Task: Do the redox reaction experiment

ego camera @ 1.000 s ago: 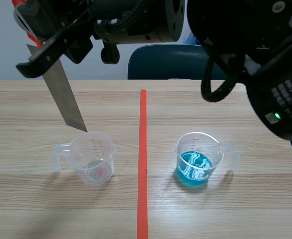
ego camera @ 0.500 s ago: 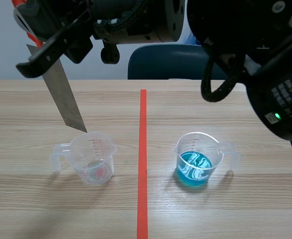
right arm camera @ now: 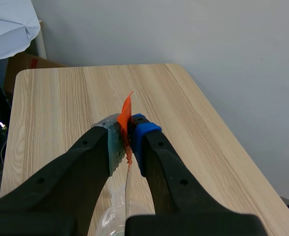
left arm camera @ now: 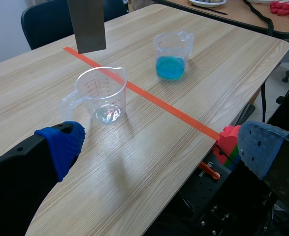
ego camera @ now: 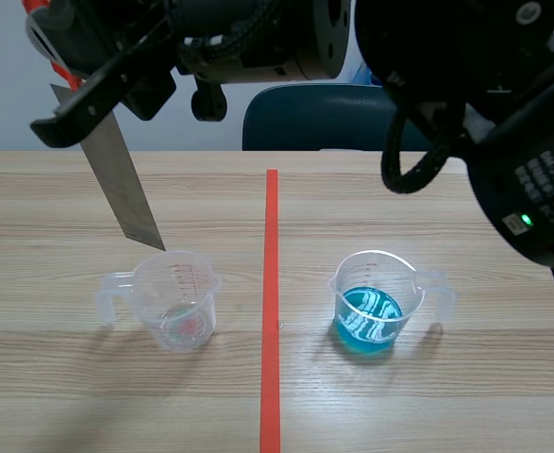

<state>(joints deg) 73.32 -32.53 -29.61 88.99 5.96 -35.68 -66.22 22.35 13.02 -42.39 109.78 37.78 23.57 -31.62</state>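
My right gripper (ego camera: pixel 76 111) reaches across to the left side, raised, and is shut on a flat grey metal strip (ego camera: pixel 121 184). The strip hangs down with its lower end just above the far rim of a clear measuring beaker (ego camera: pixel 177 302). In the right wrist view the fingers (right arm camera: pixel 126 130) pinch the strip's orange-taped top (right arm camera: pixel 125 114), with the beaker (right arm camera: pixel 115 219) below. A second beaker (ego camera: pixel 373 304) holding blue liquid stands right of the red tape line. My left gripper (left arm camera: pixel 161 145) is open and holds nothing; the strip (left arm camera: pixel 86 24), clear beaker (left arm camera: pixel 102 93) and blue beaker (left arm camera: pixel 171 54) lie ahead of it.
A blue chair (ego camera: pixel 324 118) stands behind the table's far edge. The red tape line (ego camera: pixel 271 302) runs down the table's middle. In the left wrist view the table edge (left arm camera: pixel 218 132) is close by, with the robot's base below it and another table (left arm camera: pixel 242 12) beyond.
Neither arm, the strip nor the beakers have moved. Only the swirl on the blue liquid's surface has shifted slightly.
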